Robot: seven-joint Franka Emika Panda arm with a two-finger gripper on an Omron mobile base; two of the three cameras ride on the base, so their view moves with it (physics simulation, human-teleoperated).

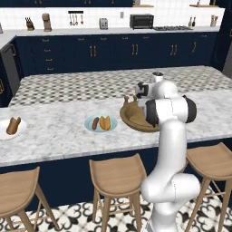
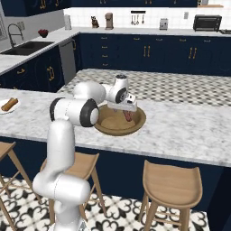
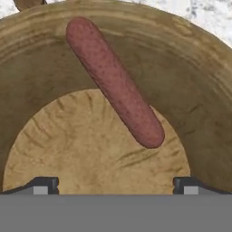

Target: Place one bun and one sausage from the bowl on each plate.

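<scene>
My tool, spread wide, hangs over the bowl to straddle the sausage leaning on its wall.

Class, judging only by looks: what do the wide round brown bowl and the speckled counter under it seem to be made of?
The wide round brown bowl looks like matte wood: grain streaks, ring-like marks on its floor. The speckled counter appears to be polished marble or similar stone: grey veins on white.
</scene>
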